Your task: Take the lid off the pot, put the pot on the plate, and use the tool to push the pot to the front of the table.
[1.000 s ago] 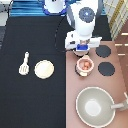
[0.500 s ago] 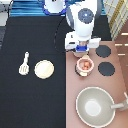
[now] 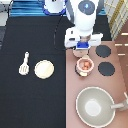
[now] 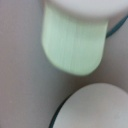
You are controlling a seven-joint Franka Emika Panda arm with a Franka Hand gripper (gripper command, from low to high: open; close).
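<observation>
White rounded arm with blue cap; blue block on the pincer.

The scene in the exterior view is lit evenly and brightly from above, with only soft shadows cast. The gripper, placed over the stove beside the pot, is rendered softly. Little glare is seen on the table. The wrist view is only slightly blurred.

Toy kitchen: stove, burners, pan.
</observation>
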